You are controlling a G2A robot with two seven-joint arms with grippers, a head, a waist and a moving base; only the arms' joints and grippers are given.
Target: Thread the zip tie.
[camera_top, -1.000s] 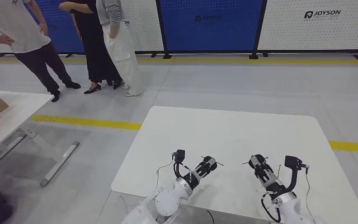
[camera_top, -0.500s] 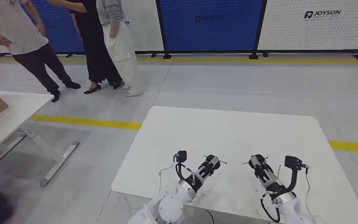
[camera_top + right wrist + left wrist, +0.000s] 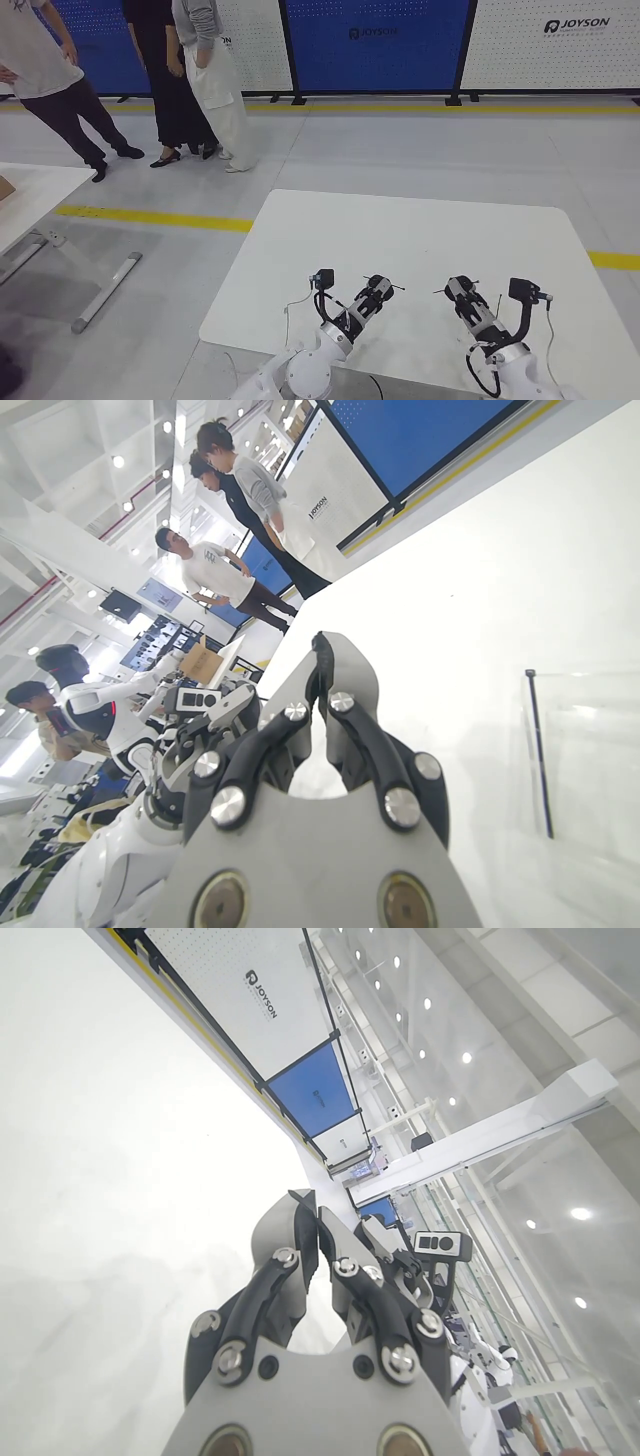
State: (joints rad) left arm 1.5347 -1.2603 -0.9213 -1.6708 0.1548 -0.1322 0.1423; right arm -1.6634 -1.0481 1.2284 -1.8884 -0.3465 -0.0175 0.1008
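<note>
Table (image 3: 420,230): white, rectangular, its bare top also seen from the left wrist (image 3: 100,1128) and the right wrist (image 3: 500,575). Left gripper (image 3: 380,288): low over the near part of the table, left of centre, pointing far and to the right; its two dark pads are shut on a thin black zip tie, which sticks out on both sides. Right gripper (image 3: 457,287): low over the near part of the table, right of centre, pointing far and slightly left; its pads are shut at the tip on a thin black zip tie, which sticks out on both sides. The two grippers are near each other but apart. Zip ties (image 3: 540,755): three, black and thin, one in each gripper and a straight one just right of the right gripper and clear of it, with its small square head at the far end; from above it is a fine dark line (image 3: 499,300). Clear plastic piece (image 3: 590,710): transparent, flat, right of the right gripper. The straight zip tie runs along its left edge; whether it lies on the piece or beside it cannot be told.
</note>
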